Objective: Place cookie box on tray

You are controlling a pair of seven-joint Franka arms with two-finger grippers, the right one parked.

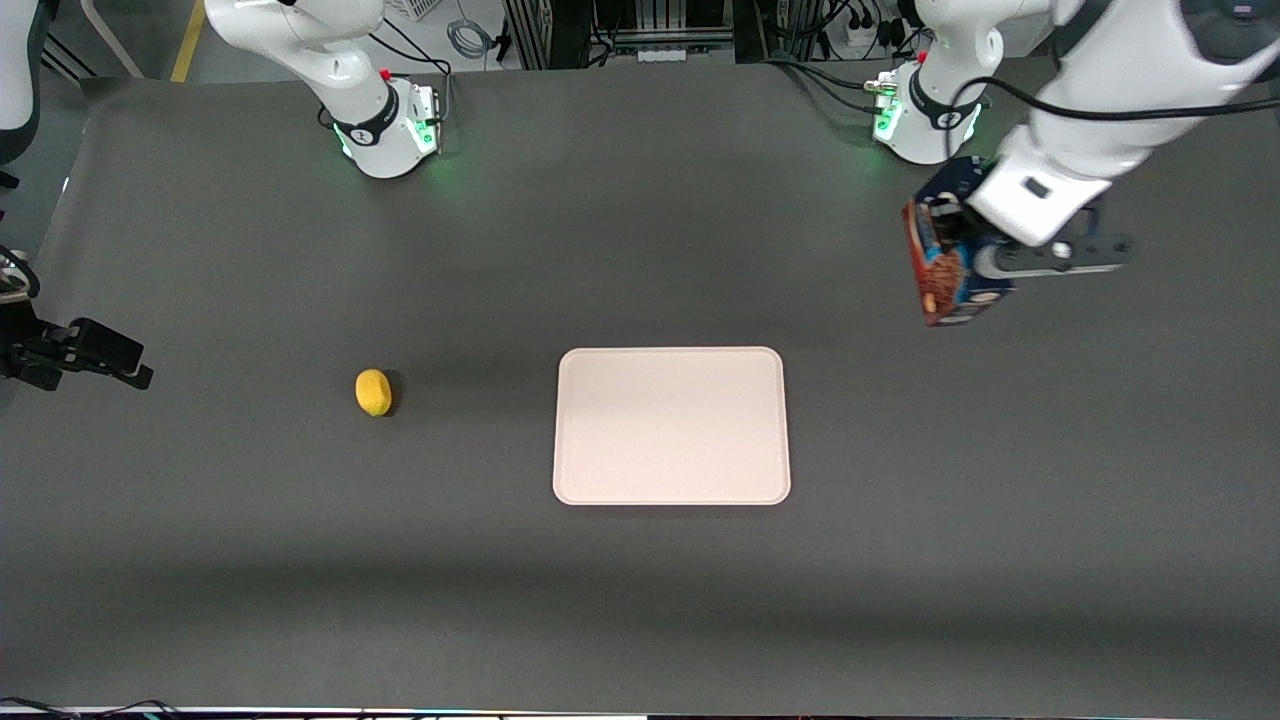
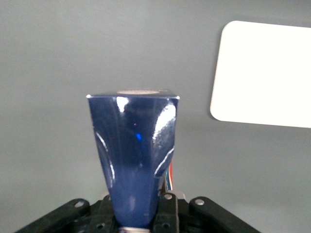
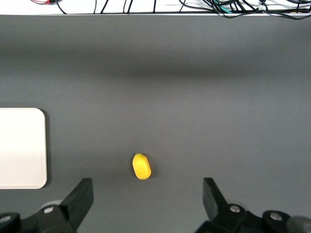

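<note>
Tool (image 1: pixel 985 262) clamped on cookie box (image 1: pixel 945 275), held above counter (image 1: pixel 300 560), toward working arm's end from tray (image 1: pixel 672 496).

Gripper (image 1: pixel 985 262): raised above the bench (image 1: pixel 640 600) toward the working arm's end, jaws clamped on the cookie box (image 1: pixel 945 270). Tray (image 1: pixel 671 425): surface bare, bench open between it and the gripper. Yellow lump (image 1: pixel 373 391): well apart, toward the parked arm's end.

A small yellow rounded lump (image 3: pixel 141 166) lies alone on the dark grey table (image 3: pixel 204 97), well apart from the pale tray (image 3: pixel 22 145), cables (image 3: pixel 194 6) trailing along the table's edge.
</note>
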